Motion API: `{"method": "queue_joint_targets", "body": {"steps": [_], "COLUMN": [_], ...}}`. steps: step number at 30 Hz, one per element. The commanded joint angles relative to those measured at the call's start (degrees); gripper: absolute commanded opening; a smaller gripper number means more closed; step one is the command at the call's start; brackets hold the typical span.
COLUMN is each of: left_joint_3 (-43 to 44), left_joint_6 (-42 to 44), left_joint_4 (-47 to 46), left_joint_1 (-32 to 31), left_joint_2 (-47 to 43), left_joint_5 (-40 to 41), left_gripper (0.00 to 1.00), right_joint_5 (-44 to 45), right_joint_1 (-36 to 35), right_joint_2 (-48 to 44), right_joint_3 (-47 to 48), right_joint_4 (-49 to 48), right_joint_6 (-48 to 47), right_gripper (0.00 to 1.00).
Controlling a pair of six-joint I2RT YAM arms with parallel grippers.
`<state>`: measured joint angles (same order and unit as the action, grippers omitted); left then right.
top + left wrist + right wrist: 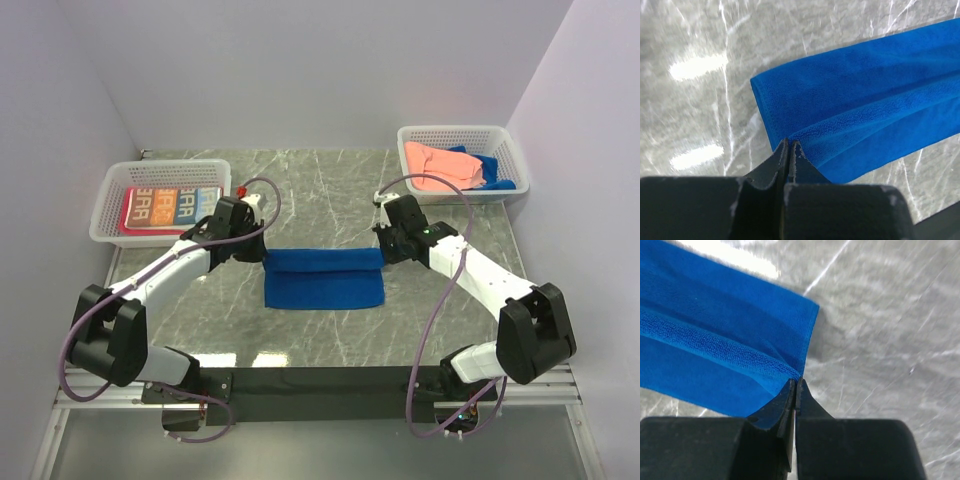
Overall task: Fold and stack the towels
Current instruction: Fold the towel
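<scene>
Fold in progress on the blue towel point(323, 282), which lies in the middle of the table point(330, 190), stretched left to right between the two arms. The left gripper point(790, 144) is clenched on the towel's far-left corner, the right gripper point(796, 382) is clamped the same way on the far-right corner, and both wrist views show a ridge of cloth rising into shut fingertips with another layer lying flat beneath. So this looks like the halving step: the far edge is pinched at both ends and ready to be carried across. The next move seems to call for both arms travelling together toward the near edge, keeping the cloth taut so the hem lands square on the near hem, then letting go. Room is good: bare marble lies all around the towel, near and far. The left basket point(110, 195), holding a printed towel point(172, 207), sits well apart at far left; the right basket point(455, 131), with a peach towel point(440, 165) and a second blue towel point(495, 168), stands well apart at far right.
</scene>
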<state>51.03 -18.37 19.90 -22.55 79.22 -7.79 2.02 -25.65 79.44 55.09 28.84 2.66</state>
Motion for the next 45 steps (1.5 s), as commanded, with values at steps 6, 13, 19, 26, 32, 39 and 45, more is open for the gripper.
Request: {"method": "queue_joint_targets", "body": {"steps": [6,13,19,26,32,39,45], "left_joint_3": [-1.8,-1.5,-1.8,-2.4,-3.0,-4.1,-5.4], "left_joint_6": [-3.2,-4.0,-3.8,-4.6,-4.8,-6.8,-9.4], "left_joint_4": [4.2,6.1,6.3,7.3,7.0,6.9,7.3], "left_joint_1": [0.0,0.0,0.0,0.0,-0.3,-0.7,-1.4], "left_joint_2": [-1.8,-2.0,0.9,3.6,3.4,4.2,2.7], "left_joint_5": [1.8,3.6,1.0,1.6,0.7,0.9,2.2], "left_gripper": [0.01,0.01,0.01,0.01,0.01,0.01,0.08], "right_joint_5": [0.2,-1.8,-3.5,-3.3,-3.1,-3.7,-3.8], "right_joint_1": [0.1,0.0,0.1,0.0,0.0,0.1,0.0], "right_joint_2": [-0.5,-1.0,2.4,7.7,8.6,8.9,8.4], "right_joint_3": [-1.7,-1.3,-0.7,0.3,0.5,0.5,0.1], "right_joint_4": [5.3,6.8,9.3,10.4,10.3,10.3,10.1], "right_joint_6": [2.5,3.3,5.4,7.3,7.7,8.1,8.5], "right_gripper": [0.00,0.00,0.00,0.00,0.00,0.00,0.00]}}
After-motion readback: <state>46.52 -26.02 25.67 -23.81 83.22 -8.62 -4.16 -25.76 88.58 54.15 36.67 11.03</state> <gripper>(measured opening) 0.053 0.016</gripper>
